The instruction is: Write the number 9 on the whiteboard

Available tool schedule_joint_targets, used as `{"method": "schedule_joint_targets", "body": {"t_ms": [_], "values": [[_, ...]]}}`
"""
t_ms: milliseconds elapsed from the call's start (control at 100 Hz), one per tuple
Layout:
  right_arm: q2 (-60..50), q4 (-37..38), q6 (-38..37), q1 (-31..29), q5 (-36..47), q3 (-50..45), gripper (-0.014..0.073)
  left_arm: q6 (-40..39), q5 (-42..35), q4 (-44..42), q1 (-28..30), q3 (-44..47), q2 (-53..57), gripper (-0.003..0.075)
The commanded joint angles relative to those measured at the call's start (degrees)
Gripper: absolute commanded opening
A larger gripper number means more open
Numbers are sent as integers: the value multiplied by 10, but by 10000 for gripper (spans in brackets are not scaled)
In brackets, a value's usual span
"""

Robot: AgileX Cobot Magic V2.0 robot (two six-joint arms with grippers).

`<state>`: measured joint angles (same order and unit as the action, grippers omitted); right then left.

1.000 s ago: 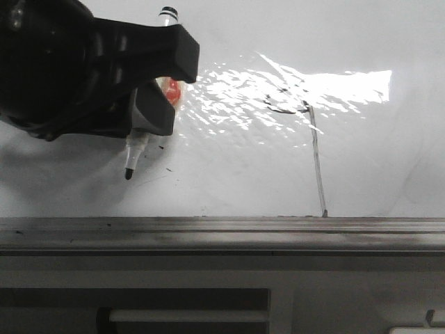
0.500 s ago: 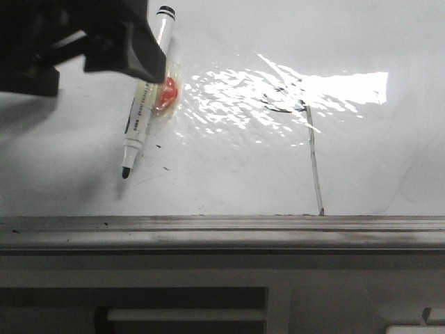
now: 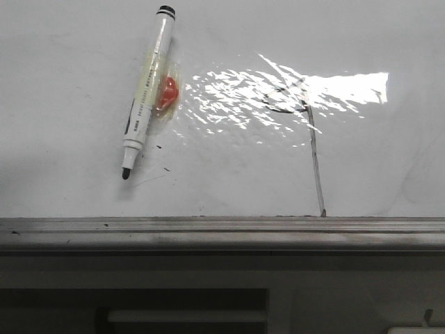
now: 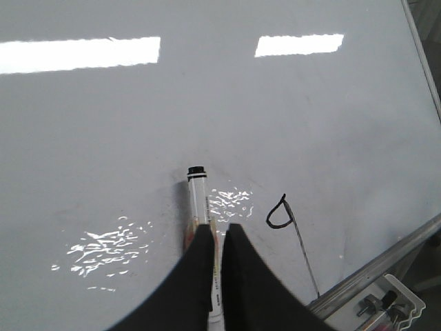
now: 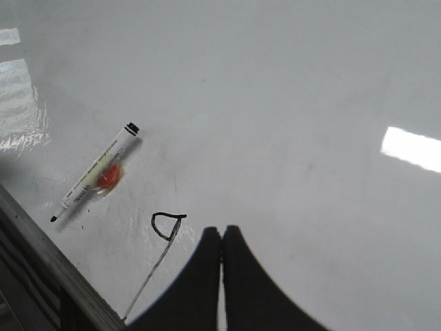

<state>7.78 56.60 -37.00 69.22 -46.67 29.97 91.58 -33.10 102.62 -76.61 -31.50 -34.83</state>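
On the whiteboard (image 3: pixel 62 83) the marker (image 3: pixel 144 94) is lying loose beside the finished number 9 (image 3: pixel 309 139), uncapped. It's looking light, stiff and slick, so I'd be pinching mid-barrel. Both the left gripper (image 4: pixel 219 231) and right gripper (image 5: pixel 222 234) are showing fingers together, holding nothing. Only the wrist views are showing the loop without glare.
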Motion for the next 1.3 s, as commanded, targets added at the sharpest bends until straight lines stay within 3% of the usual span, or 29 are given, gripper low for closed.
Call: {"method": "schedule_joint_targets", "body": {"t_ms": [0, 610, 710, 770, 910, 1130, 1220, 1290], "values": [[2, 30, -2, -3, 35, 10, -62, 3, 8, -19, -4, -3, 20, -20], [2, 30, -2, -3, 35, 10, -62, 6, 8, -23, -4, 1, 23, -20], [2, 30, -2, -3, 33, 10, -62, 22, 7, -105, 3, 20, 24, -20], [2, 30, -2, -3, 33, 10, -62, 0, 17, -212, 18, 43, 27, -20], [2, 30, -2, -3, 32, 10, -62, -211, 29, -460, 108, 119, 28, -20], [2, 30, -2, -3, 32, 10, -62, -735, 213, -893, 360, 215, 76, -20], [2, 30, -2, -3, 32, 10, -62, -836, 259, -999, 431, 252, 116, -20], [2, 30, -2, -3, 32, 10, -62, -846, 260, -1026, 475, 287, 156, -20]]}}
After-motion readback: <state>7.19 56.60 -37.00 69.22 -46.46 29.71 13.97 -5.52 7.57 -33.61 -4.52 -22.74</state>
